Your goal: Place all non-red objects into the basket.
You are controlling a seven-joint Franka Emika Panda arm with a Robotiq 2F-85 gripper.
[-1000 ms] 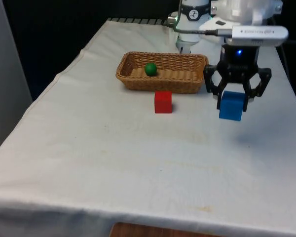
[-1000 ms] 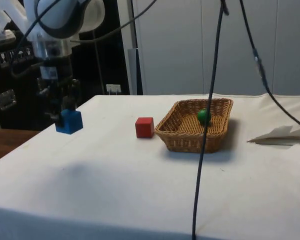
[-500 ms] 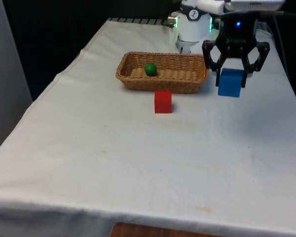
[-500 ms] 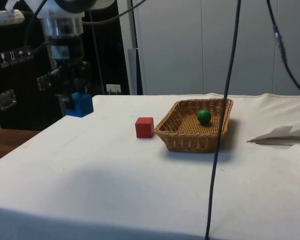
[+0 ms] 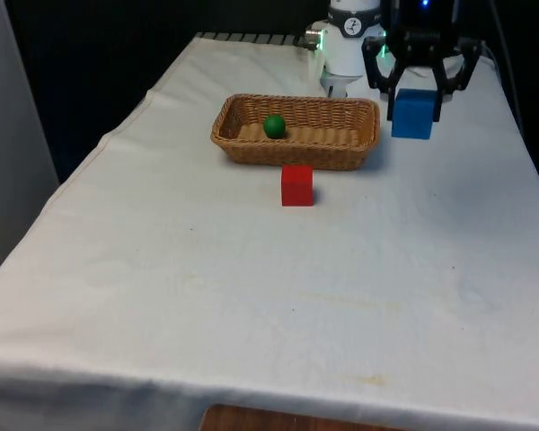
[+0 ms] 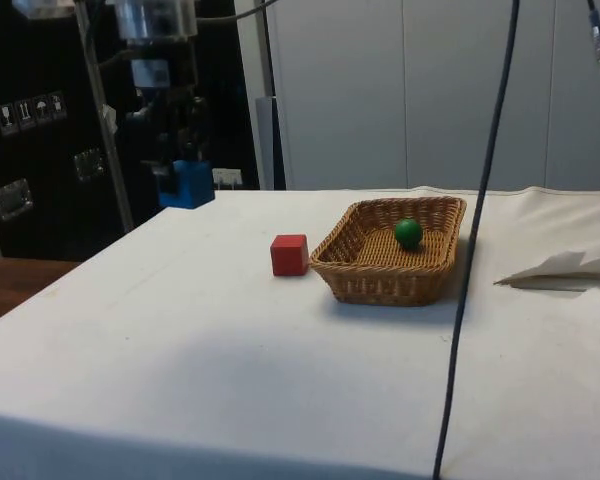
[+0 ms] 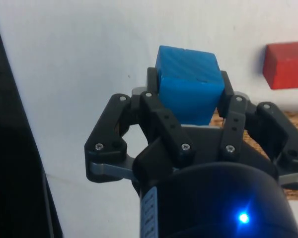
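Clamped on a blue cube [image 5: 412, 114], the gripper [image 5: 417, 83] hangs above the white cloth [image 5: 251, 269] — the cube sits between its two black fingers [image 7: 154, 91], clear of the table. Just to the front view's left of it stands the wicker basket [image 5: 346, 154], with a green ball [image 5: 274, 126] lying inside near its left end. A red cube [image 5: 296, 185] rests on the cloth just in front of the basket — apart from the gripper.

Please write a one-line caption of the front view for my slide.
Gripper holds a blue cube aloft beside a wicker basket containing a green ball; red cube remains on the table.
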